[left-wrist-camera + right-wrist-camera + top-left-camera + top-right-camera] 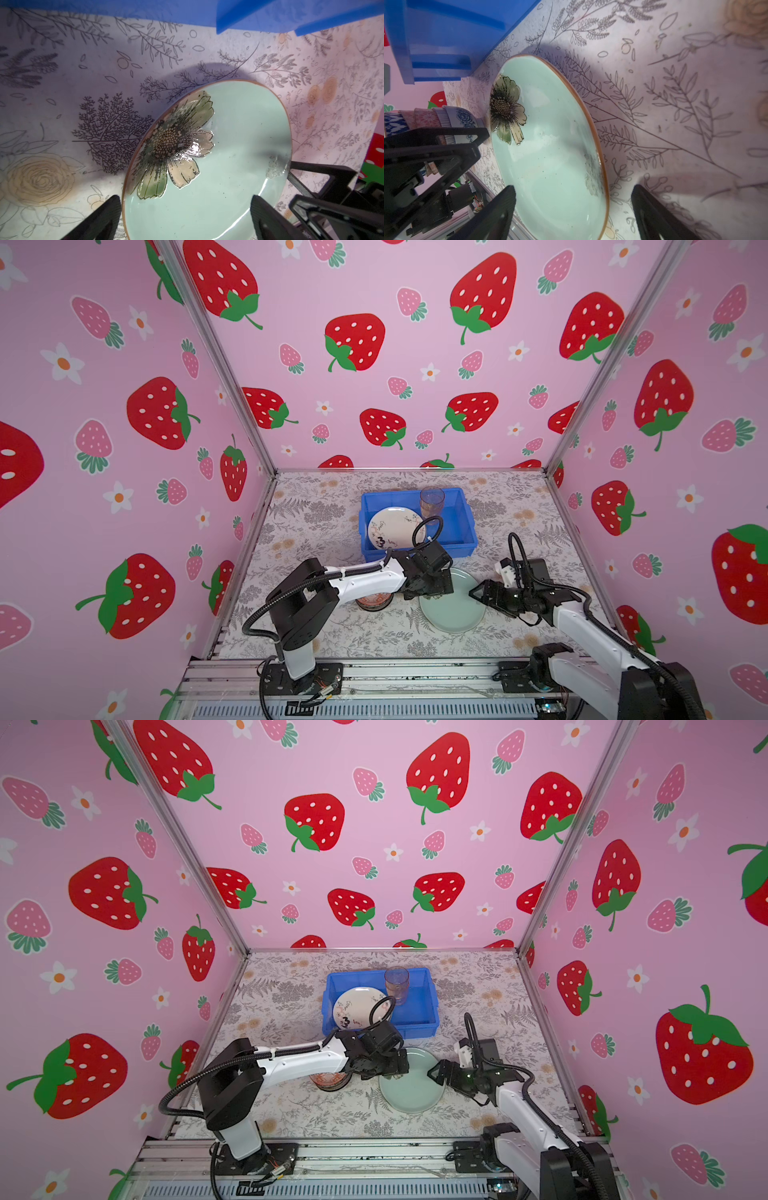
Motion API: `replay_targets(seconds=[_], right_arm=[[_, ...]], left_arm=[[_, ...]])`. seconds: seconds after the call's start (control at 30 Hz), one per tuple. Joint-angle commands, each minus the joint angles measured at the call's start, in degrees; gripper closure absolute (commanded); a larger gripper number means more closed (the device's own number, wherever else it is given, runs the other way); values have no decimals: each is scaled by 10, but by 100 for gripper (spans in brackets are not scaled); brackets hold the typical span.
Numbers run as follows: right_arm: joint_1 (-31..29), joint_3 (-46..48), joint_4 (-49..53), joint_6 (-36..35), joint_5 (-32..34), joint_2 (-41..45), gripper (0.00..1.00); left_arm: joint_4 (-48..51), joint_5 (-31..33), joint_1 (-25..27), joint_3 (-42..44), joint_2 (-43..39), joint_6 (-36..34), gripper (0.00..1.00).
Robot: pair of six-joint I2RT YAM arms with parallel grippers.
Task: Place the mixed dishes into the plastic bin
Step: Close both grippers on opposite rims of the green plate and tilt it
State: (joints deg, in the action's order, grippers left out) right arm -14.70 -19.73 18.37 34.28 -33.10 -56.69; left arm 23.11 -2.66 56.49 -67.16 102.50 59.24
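A pale green plate (455, 614) (409, 1094) with a dark flower (172, 141) lies flat on the table in front of the plastic bin (465, 549) (428, 1028). My left gripper (432, 591) (185, 218) is open over the plate's left edge, one finger outside the rim and one above the plate. At the plate's right edge my right gripper (478, 593) (574, 216) is also open, with the rim (600, 166) between its fingers. Neither holds anything. In the bin lie a white printed plate (392, 529) and an upright clear tumbler (432, 502).
A stack of small patterned bowls (374, 602) (446, 118) stands left of the green plate, mostly hidden under my left arm in both top views. The bin's front wall (249, 18) is close behind the plate. Strawberry-print walls enclose the table on three sides.
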Motion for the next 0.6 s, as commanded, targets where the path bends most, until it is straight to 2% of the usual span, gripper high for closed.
replay_targets(seconds=[0.0,0.57], right_arm=[[4,6,-16,-1,-13,-4,11],[3,16,-45,0,-35,-14,14]], left_arm=[[-2,-2,1,-2,12,9,0],[-1,-3,7,-19,29,8,0]])
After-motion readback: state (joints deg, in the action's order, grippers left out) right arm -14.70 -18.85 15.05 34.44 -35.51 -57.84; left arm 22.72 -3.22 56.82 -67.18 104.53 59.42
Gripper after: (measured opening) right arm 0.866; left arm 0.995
